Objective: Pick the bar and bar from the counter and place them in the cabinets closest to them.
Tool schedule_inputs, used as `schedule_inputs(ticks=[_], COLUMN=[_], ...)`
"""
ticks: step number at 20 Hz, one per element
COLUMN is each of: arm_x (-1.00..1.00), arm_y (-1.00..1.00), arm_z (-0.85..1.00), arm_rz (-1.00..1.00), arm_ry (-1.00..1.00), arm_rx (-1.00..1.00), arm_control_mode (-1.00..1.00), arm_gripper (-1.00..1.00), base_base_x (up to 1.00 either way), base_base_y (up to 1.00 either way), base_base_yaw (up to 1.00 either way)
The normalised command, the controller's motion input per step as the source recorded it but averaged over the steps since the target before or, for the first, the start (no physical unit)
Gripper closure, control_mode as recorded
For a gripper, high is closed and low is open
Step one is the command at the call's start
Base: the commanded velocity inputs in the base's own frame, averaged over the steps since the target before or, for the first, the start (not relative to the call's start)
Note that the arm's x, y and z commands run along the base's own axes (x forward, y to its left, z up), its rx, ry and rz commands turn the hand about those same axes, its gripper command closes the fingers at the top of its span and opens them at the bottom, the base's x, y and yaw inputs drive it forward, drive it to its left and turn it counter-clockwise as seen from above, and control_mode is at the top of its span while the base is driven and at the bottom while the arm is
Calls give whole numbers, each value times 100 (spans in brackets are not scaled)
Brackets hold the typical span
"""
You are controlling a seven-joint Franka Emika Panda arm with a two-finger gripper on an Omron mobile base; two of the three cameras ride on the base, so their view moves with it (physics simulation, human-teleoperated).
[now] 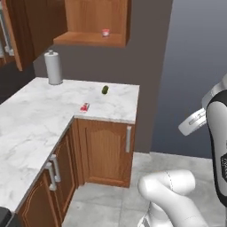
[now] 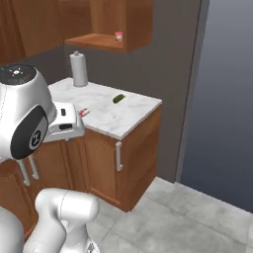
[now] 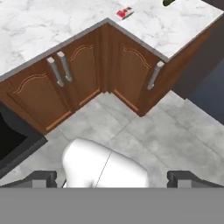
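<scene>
Here the gripper (image 3: 112, 177) hangs above the grey floor in front of the base cabinets (image 3: 87, 78), its two dark fingertips (image 3: 41, 177) spread as wide as they go with nothing between them. Taking the inner corner of the counter (image 1: 35, 119) as the mark, the gripper is well short of it and apart from everything on the marble. Just past that corner, near the front edge of the short counter run, lies the white bar with a red patch (image 1: 84, 107), flat on the marble; in the hand view this bar (image 3: 124, 12) sits near the top, far ahead of the fingers, and in the right base view the same bar (image 2: 83, 112) peeks out just beside the robot's wrist. Farther back from the corner, toward the wall, rests a green oval (image 1: 105, 90). Farther still, against the wall, stands an upright paper towel roll (image 1: 53, 67). Above and beyond the corner, the open wall cabinet (image 1: 95, 22) holds a small red jar (image 1: 105, 32) on its wooden shelf.
</scene>
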Motion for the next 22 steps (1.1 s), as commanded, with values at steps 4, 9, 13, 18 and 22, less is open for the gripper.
schedule_inputs(ticks=[4,9,13,18,22], arm_x=[0,0,0,0,0], arm_y=[0,0,0,0,0], arm_z=[0,0,0,0,0], arm_rz=[0,0,0,0,0], arm_ry=[0,0,0,0,0], arm_rx=[0,0,0,0,0], arm_control_mode=[100,100,100,100,100], arm_gripper=[-100,-100,-100,-100,-100], base_base_x=[0,0,0,0,0], base_base_y=[0,0,0,4,4], base_base_yaw=[-42,-41,-42,-38,-35])
